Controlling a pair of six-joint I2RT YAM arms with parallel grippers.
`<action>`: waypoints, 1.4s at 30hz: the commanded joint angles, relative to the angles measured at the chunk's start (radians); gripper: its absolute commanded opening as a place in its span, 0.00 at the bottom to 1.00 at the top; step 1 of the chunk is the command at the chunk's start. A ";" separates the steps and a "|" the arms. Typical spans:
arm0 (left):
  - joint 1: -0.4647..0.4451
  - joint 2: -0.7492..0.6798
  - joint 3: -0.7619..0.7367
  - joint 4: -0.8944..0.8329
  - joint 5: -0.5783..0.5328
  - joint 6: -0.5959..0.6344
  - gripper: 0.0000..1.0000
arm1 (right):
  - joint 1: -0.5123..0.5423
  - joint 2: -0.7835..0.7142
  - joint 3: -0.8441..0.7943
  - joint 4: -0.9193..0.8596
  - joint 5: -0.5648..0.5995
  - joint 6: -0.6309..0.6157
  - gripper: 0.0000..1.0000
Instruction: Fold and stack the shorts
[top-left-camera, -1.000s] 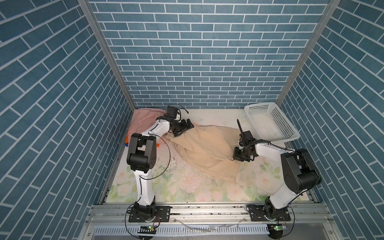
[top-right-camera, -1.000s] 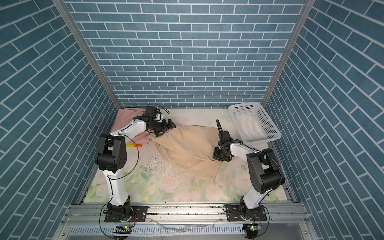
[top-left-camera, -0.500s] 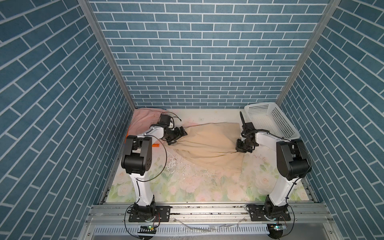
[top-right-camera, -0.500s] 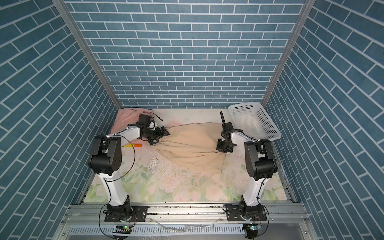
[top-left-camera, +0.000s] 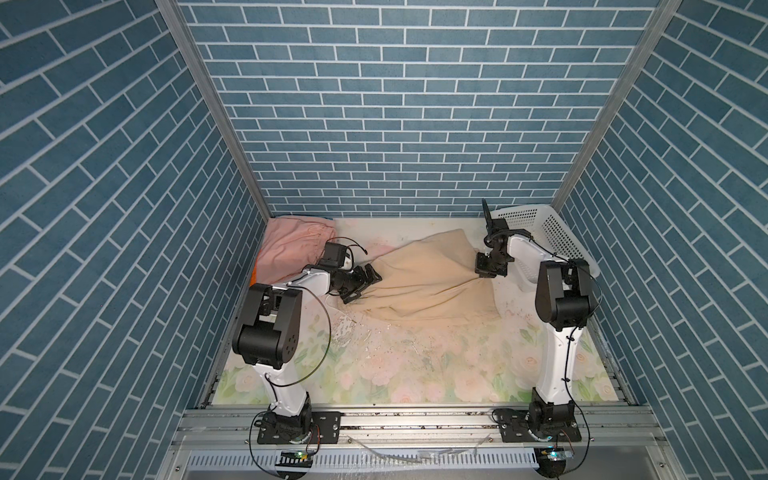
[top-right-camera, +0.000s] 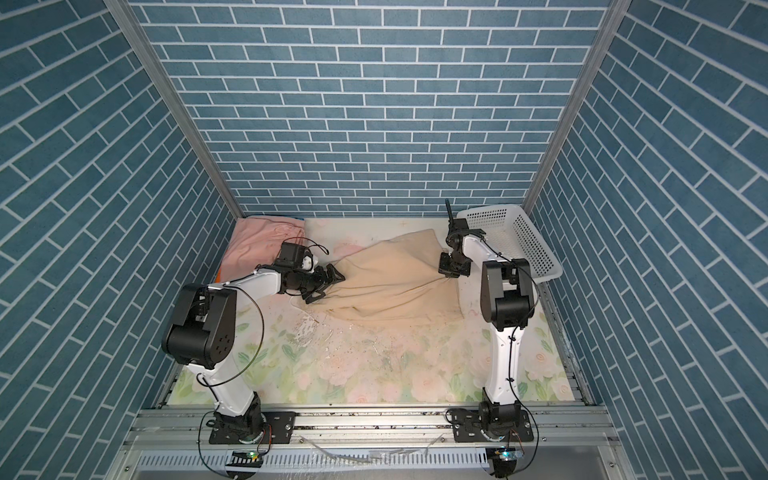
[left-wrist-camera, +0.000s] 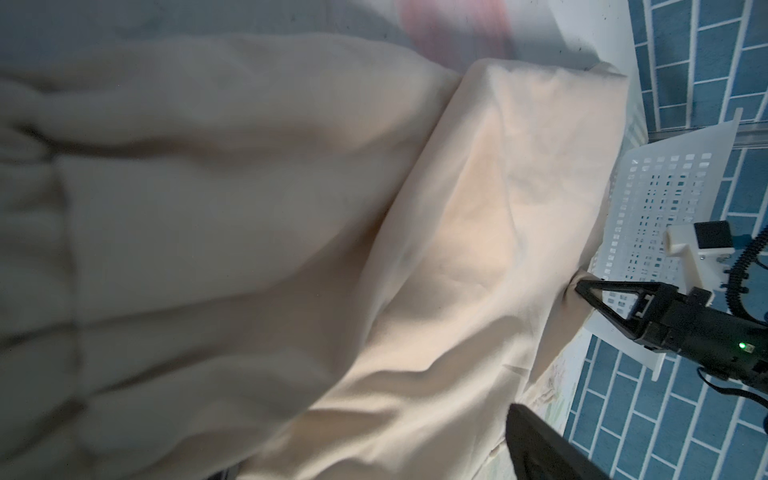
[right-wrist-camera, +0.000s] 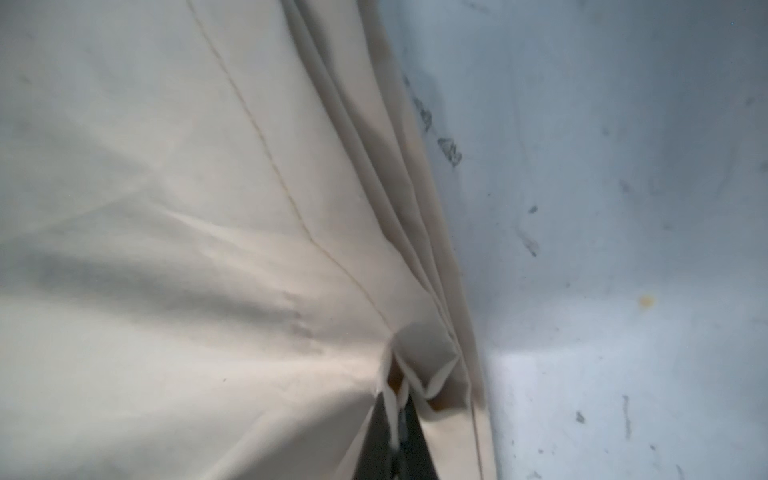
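R gripper pinches just a thin fold midway along the right edge of beige shorts while L gripper gapes wide, holding nothing, so cloth may slip or bunch lopsided.

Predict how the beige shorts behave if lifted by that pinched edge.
Probably floppy: the beige shorts hang in folds from the shut right end effector. Likely light: a small pinch tents them. The rest may drag on the table.
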 joint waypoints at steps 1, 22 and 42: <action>0.008 -0.016 0.078 -0.104 -0.037 0.048 1.00 | 0.000 -0.106 0.052 -0.094 0.025 -0.051 0.00; 0.077 0.044 0.049 -0.215 -0.060 0.169 0.99 | 0.098 -0.560 -0.769 0.136 0.046 0.089 0.00; 0.126 0.116 0.148 -0.383 -0.072 0.282 1.00 | 0.051 -0.685 -0.737 0.078 0.025 0.063 0.00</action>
